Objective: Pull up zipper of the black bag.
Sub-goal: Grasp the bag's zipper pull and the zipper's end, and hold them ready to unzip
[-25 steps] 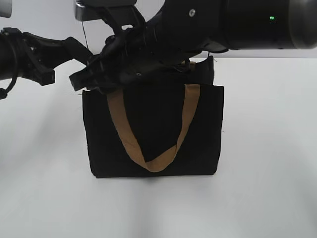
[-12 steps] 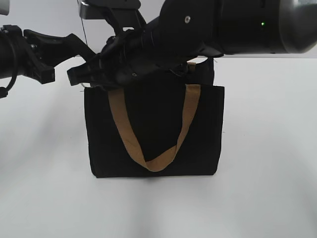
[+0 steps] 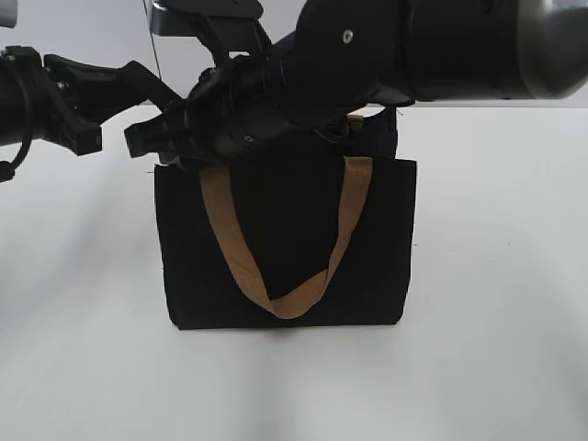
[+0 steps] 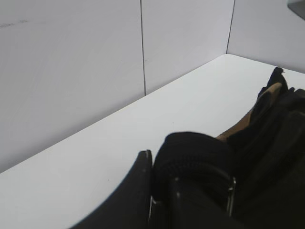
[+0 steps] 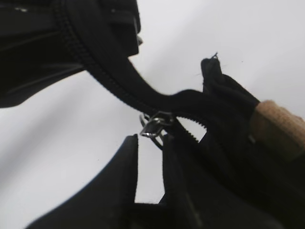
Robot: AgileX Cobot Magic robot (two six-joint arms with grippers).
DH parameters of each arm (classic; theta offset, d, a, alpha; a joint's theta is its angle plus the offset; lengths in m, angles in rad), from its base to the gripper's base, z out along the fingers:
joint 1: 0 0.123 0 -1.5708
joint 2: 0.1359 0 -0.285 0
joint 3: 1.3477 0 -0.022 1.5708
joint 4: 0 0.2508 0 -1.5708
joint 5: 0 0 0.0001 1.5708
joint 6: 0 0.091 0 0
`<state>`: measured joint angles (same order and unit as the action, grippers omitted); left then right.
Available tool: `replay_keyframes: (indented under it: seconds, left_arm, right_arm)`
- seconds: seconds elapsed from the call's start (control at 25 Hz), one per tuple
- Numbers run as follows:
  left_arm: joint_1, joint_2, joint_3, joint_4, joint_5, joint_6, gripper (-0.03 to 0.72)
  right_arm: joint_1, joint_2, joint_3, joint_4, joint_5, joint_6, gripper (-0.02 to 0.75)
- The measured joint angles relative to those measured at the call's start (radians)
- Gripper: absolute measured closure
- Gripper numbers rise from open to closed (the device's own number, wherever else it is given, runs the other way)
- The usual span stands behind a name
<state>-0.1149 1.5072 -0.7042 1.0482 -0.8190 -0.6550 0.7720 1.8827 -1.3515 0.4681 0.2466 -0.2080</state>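
Note:
The black bag (image 3: 285, 239) stands upright mid-table, a tan handle (image 3: 289, 303) hanging down its front. My left gripper (image 3: 147, 87) reaches in from the left to the bag's top left corner. In the left wrist view it (image 4: 188, 167) is shut on a bulge of the bag's black fabric (image 4: 190, 148). My right gripper (image 3: 147, 142) reaches across the bag's top to the same corner. In the right wrist view its fingers (image 5: 151, 140) show a narrow white gap. The silvery pull tab (image 5: 153, 125) sits just at their tips on the zipper (image 5: 95, 67).
The white table (image 3: 496, 276) runs all round the bag, with a white panelled wall (image 4: 95, 71) behind. The bulky right arm (image 3: 441, 46) hangs over the bag's top edge and hides it in the exterior view. A tan strap end (image 5: 276, 126) shows beside the zipper.
The right gripper has turned slightly at the bag's top edge. In the last half second nothing visibly moves. The left arm holds still.

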Motion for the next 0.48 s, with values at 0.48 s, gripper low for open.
replay_keyframes:
  seconds: [0.48]
  left_arm:
    - [0.000, 0.003, 0.000, 0.000, -0.024, 0.000, 0.664]
  right_arm:
    - [0.000, 0.003, 0.000, 0.006, -0.023, 0.000, 0.478]
